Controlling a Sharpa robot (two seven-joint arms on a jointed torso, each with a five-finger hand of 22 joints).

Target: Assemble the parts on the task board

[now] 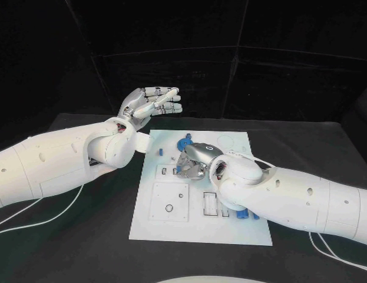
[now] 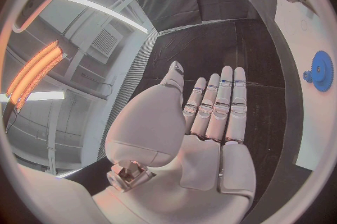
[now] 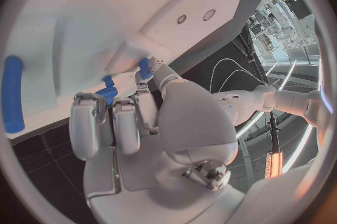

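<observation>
The white task board (image 1: pixel 200 227) lies in the middle of the black table. A blue gear (image 1: pixel 183 143) stands near its far edge, and the left wrist view shows the same gear (image 2: pixel 322 70). My right hand (image 1: pixel 197 160) is above the board just in front of the gear. Its thumb and fingers pinch a small ribbed blue part (image 3: pixel 107 91) above the board (image 3: pixel 84 22). A long blue piece (image 3: pixel 13 101) lies on the board beside it. My left hand (image 1: pixel 149 103) is raised above the table behind the board's far left corner, fingers (image 2: pixel 219 100) straight, holding nothing.
More small blue parts (image 1: pixel 241 213) lie on the board's right side, close under my right forearm. Outlined slots (image 1: pixel 169 200) mark the board's left half. White cables (image 1: pixel 30 215) run over the table at the left and right.
</observation>
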